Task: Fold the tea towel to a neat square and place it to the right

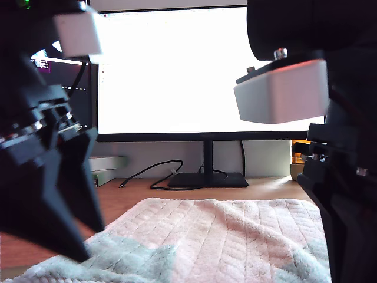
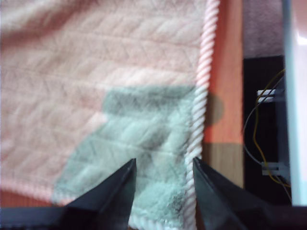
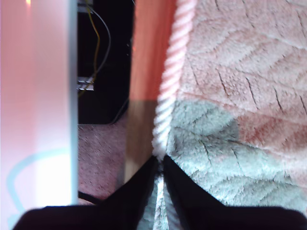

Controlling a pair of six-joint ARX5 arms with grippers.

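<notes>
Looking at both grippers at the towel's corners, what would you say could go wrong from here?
My second gripper looks pinched on only the corded hem of the tea towel, a thin bite that may slip when lifted. My first gripper is open over the other mint-green corner; if only one corner is held, the lift could skew the fold. The desk edge runs close beside the hem, so dragging may pull cloth over it.
</notes>
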